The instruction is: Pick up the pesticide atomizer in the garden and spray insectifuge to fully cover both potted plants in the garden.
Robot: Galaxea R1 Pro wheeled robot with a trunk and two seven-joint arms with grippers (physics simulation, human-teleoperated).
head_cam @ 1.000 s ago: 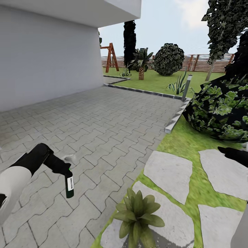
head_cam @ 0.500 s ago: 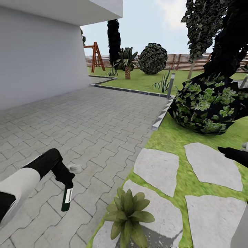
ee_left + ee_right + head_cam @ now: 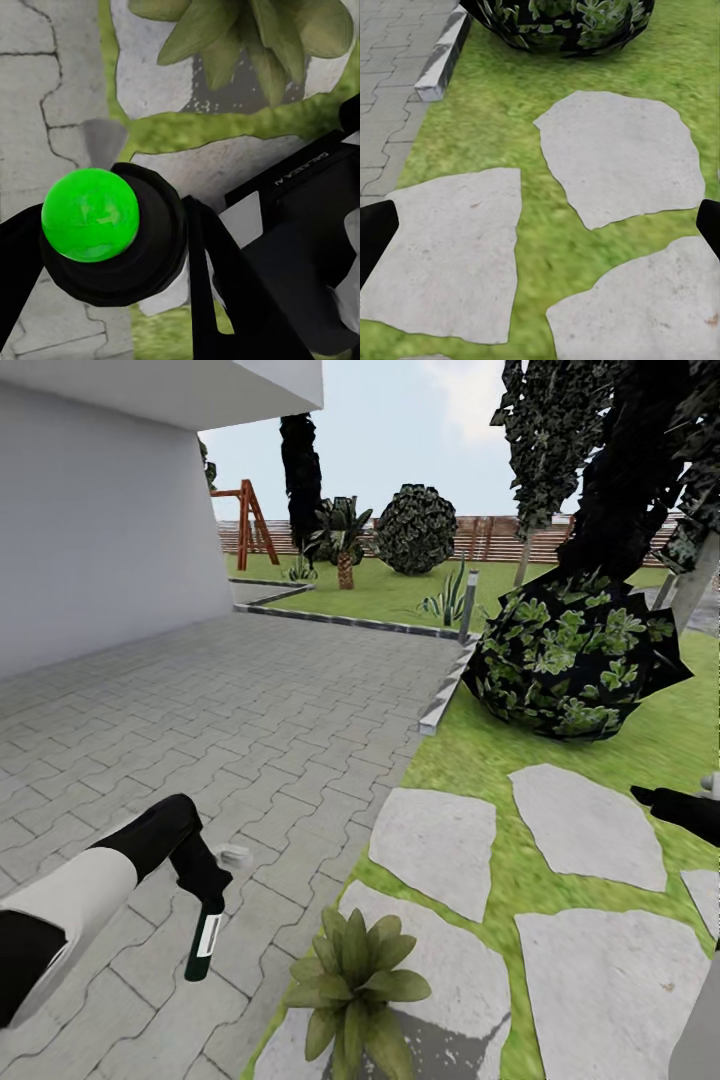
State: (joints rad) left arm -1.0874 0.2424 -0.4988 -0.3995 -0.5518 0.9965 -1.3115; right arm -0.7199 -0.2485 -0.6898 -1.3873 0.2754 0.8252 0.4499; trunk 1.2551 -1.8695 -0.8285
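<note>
Lowered and tilted since the earlier frame, the pesticide atomizer (image 3: 203,947) hangs clamped in the left gripper (image 3: 208,887) above grey paving (image 3: 300,700). One potted plant (image 3: 352,985) sits just beside it on a stepping stone (image 3: 470,990). Right gripper (image 3: 540,225) fingers stand apart over lawn (image 3: 540,247) near a dark bush (image 3: 570,660).

The left end effector (image 3: 205,888) covered the neck of the pesticide atomizer (image 3: 203,945), so the grip itself was hidden. The potted plant (image 3: 352,988) got cut off at the head view's bottom edge. The right end effector (image 3: 676,807) ran off the right edge, so couldn't read its jaws.
</note>
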